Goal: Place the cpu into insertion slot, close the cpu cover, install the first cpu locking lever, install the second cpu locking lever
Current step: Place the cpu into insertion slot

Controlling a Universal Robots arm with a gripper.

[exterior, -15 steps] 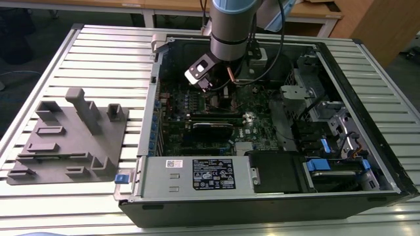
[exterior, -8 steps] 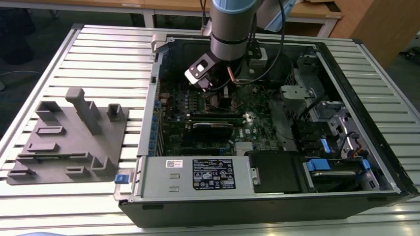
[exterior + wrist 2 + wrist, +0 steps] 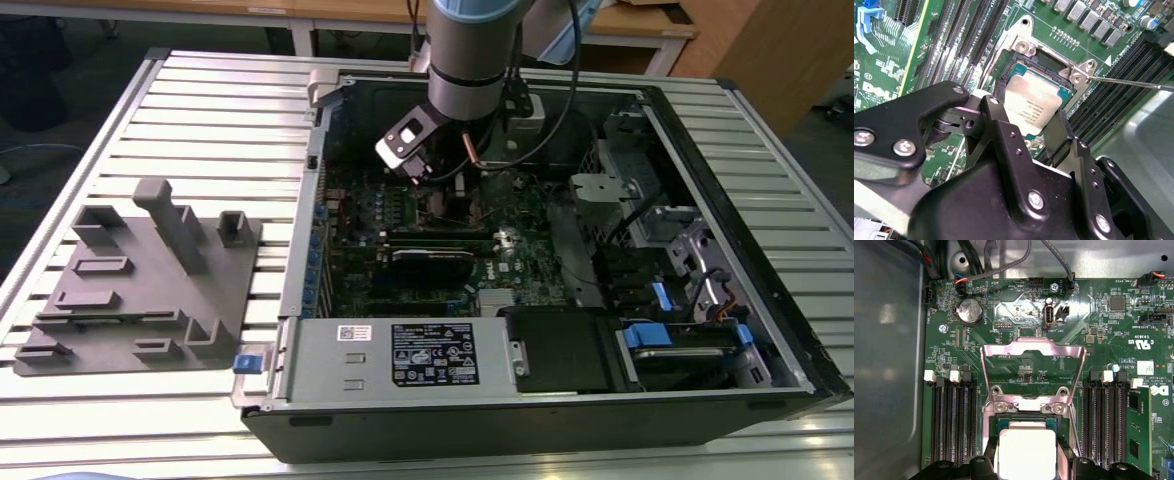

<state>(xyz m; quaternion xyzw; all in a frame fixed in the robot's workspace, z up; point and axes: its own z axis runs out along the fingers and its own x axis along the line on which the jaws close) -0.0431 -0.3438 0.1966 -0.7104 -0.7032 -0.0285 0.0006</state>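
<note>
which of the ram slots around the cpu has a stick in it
The outermost slot of the bank across the cpu from the coin battery: a green stick stands in it; the others look empty.

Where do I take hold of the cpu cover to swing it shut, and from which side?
Take the cpu cover by its tabbed free edge, the bar farthest from the cpu. The cover stands swung open, apparently leaning back, so that thin bar looks exposed. Probably best to come from above, pinching across the plate's thickness.
</note>
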